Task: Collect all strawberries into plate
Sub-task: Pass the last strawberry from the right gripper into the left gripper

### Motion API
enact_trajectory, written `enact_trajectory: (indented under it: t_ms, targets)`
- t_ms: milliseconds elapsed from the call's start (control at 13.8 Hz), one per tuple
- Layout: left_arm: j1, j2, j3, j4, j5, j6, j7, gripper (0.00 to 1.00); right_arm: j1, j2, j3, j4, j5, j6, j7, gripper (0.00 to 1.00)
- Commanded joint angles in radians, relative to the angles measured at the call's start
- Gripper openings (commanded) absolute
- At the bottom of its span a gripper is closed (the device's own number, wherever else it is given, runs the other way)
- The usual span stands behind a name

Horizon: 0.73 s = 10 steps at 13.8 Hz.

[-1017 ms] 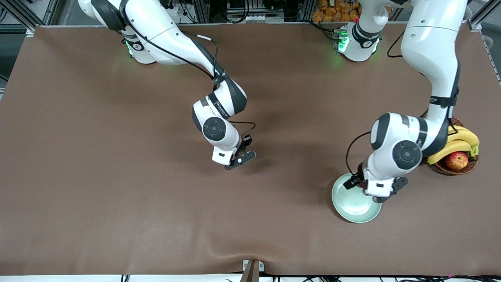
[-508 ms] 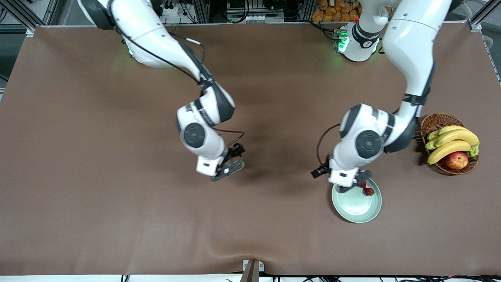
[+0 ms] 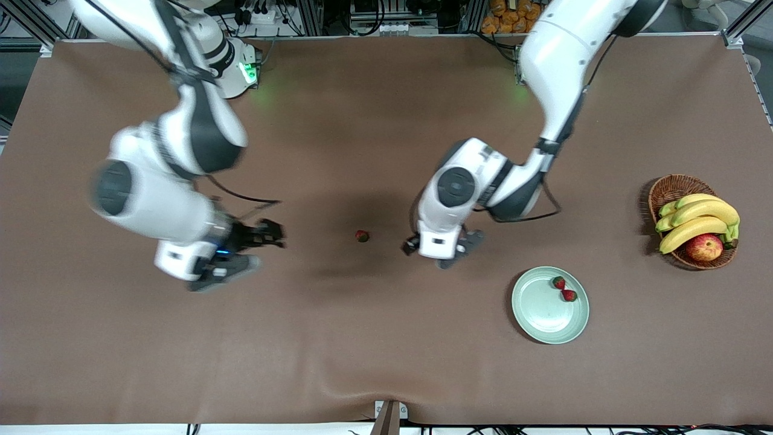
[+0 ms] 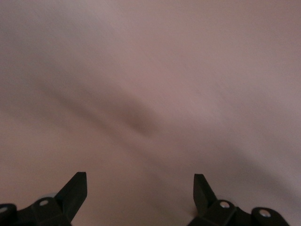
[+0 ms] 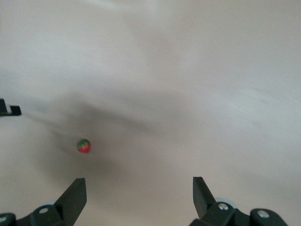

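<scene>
A wicker basket (image 3: 665, 188) holds bananas (image 3: 700, 211) and an apple (image 3: 704, 247).

Two strawberries (image 3: 563, 289) in mint plate (image 3: 543, 320); third strawberry (image 3: 362, 235) on table.

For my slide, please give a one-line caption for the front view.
Two strawberries lie on the plate, a third strawberry on the table between the open left gripper and open right gripper.

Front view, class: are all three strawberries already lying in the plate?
No: only two strawberries lie in the plate, while a third strawberry sits on the table toward the left arm's end.
</scene>
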Motion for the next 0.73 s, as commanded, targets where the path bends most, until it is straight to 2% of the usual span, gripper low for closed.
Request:
enact_trajectory:
  t_ms: [0,73,218,508,654]
  targets:
    - [-0.082,0.079,0.02,0.084,0.013,0.077,-0.099,1.0,-0.061,-0.06,-0.004,0.006,-0.106,-0.097,-0.006,1.0]
    - [-0.11,0.087,0.023,0.085,0.019,0.11,-0.127,1.0,-0.084,-0.081,-0.01,0.014,-0.113,-0.137,-0.006,1.0]
    - [-0.179,0.106,0.076,0.086,0.02,0.157,-0.143,1.0,-0.13,-0.133,-0.014,0.014,-0.119,-0.186,-0.006,1.0]
    - [-0.372,0.185,0.269,0.098,0.034,0.271,-0.133,1.0,-0.225,-0.231,-0.014,0.007,-0.119,-0.35,-0.007,1.0]
    - [-0.432,0.237,0.336,0.14,0.034,0.305,-0.132,1.0,-0.254,-0.27,-0.014,0.002,-0.119,-0.422,-0.009,1.0]
